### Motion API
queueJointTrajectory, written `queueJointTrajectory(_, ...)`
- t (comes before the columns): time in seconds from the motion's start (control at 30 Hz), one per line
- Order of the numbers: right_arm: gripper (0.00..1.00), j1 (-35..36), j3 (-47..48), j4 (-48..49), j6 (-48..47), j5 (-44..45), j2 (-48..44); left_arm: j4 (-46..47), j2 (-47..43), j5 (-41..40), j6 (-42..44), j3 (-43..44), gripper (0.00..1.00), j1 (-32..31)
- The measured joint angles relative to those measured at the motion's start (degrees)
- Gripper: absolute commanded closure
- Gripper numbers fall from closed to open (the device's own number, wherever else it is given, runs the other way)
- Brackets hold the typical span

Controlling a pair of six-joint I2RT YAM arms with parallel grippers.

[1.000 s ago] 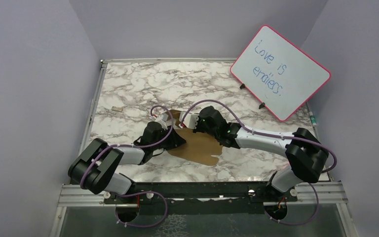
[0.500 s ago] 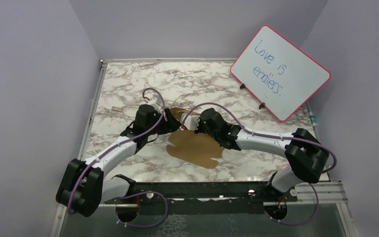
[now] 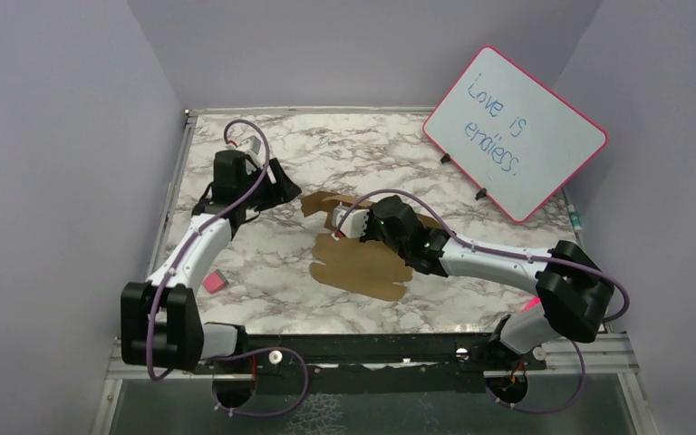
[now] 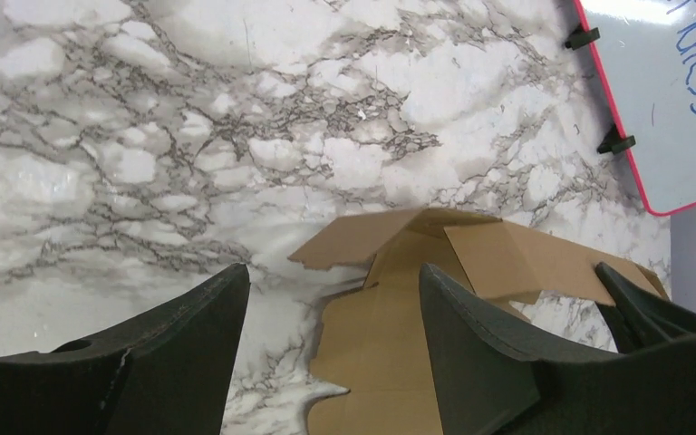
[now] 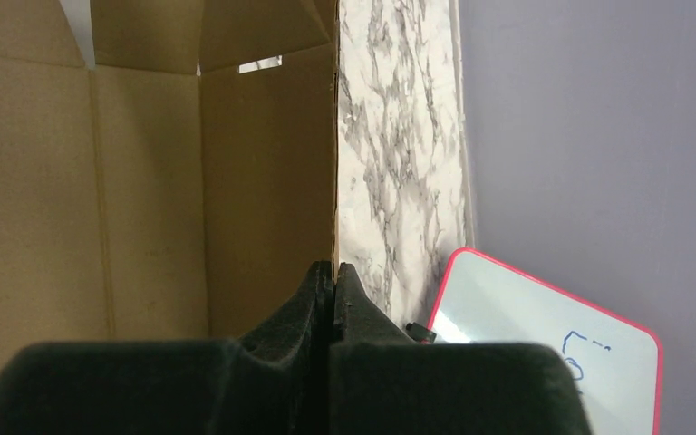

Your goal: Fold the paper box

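- Paper box (image 3: 362, 270): matte brown die-cut cardboard, mid-worktop (image 3: 281, 299), long axis 11-to-5 o'clock, far flaps lifted.
- Right jaws pinch a raised panel's edge.
- Left jaws gape wide, empty, at its 10 o'clock.

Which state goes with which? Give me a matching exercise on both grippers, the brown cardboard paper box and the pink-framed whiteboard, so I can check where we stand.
Things:
1. left gripper
2. right gripper
3. brown cardboard paper box
4. pink-framed whiteboard

States:
A. propped up tilted at the far right of the marble table
B. open, holding nothing
C. shut on an edge of the box
D. partly folded, one panel raised, mid-table

Pairs: 1-B, 2-C, 3-D, 4-A
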Motion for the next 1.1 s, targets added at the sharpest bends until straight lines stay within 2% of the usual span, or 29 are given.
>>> queueJointTrajectory(0.27, 0.99, 0.0, -2.8, 2.0, -2.1, -1.2, -1.1, -2.1, 15.9, 6.3, 3.6, 11.4, 0.40, 2.3)
queueJointTrajectory(0.53, 0.99, 0.0, -5.3, 4.0, -3.7, -3.2, -1.1, -3.4, 26.7, 11.8, 4.7, 14.0, 0.44, 2.3)
queueJointTrajectory(0.77, 0.99, 0.0, -6.0, 5.5, -4.9, -3.5, -1.0, -3.9, 30.4, 14.9, 4.9, 14.0, 0.47, 0.3)
queueJointTrajectory(1.1, 0.99, 0.0, -8.1, 7.6, -7.6, -3.6, -0.2, -2.8, 28.8, 16.3, 4.0, 11.4, 0.47, -2.7)
